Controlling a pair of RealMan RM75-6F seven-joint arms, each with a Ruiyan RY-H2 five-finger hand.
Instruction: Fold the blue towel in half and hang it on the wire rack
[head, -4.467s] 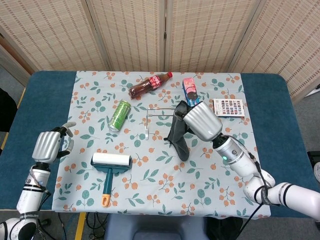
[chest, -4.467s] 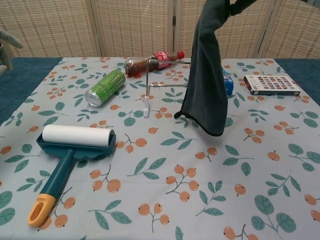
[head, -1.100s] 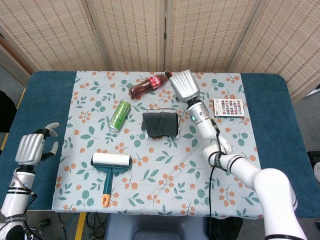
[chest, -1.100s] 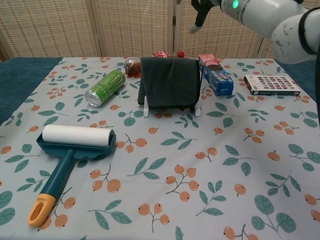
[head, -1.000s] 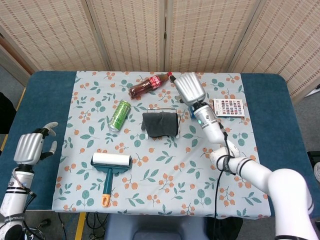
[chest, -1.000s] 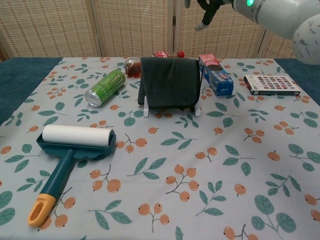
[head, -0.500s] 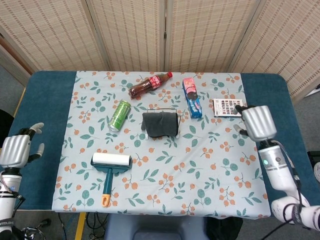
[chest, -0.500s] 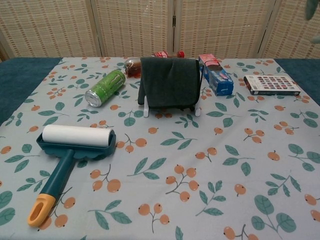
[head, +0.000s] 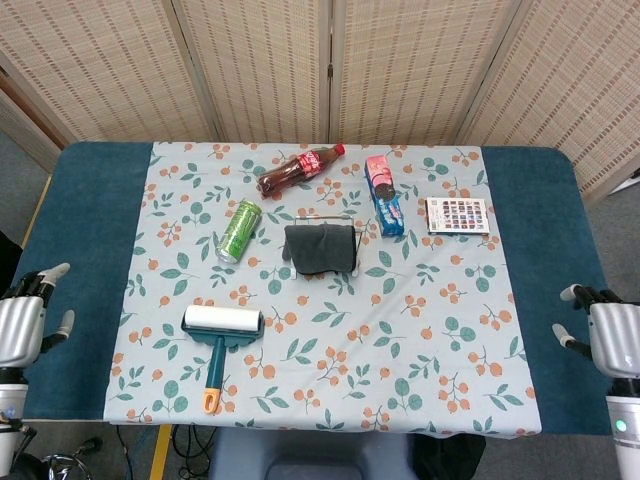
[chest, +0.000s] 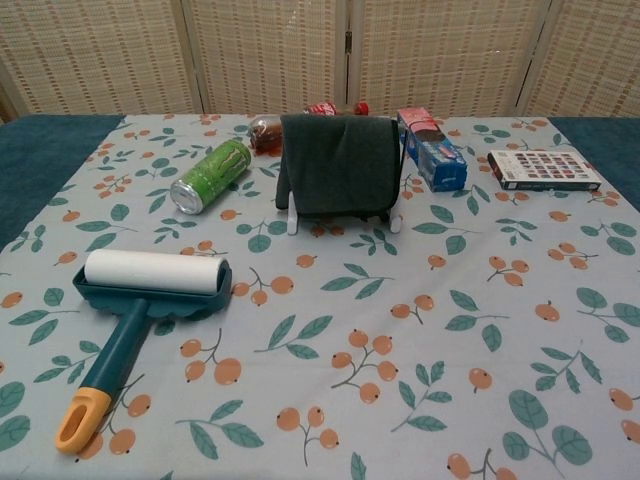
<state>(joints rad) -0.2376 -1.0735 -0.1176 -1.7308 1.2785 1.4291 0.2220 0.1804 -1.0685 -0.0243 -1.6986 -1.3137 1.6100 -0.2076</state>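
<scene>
Head view: left robot hand and right robot hand at table edges, fingers apart, empty.

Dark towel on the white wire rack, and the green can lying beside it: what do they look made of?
Dark towel: soft matte cloth, apparently; it drapes limply over the white wire rack. Rack: thin rods, probably coated metal. Green can: likely aluminium, with a silvery end.

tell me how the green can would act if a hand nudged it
The green can lies on its side on the tablecloth, so it would probably roll rather than slide. It looks like thin metal, likely light if empty and easy to dent. A grip across its smooth round wall could slip.
</scene>
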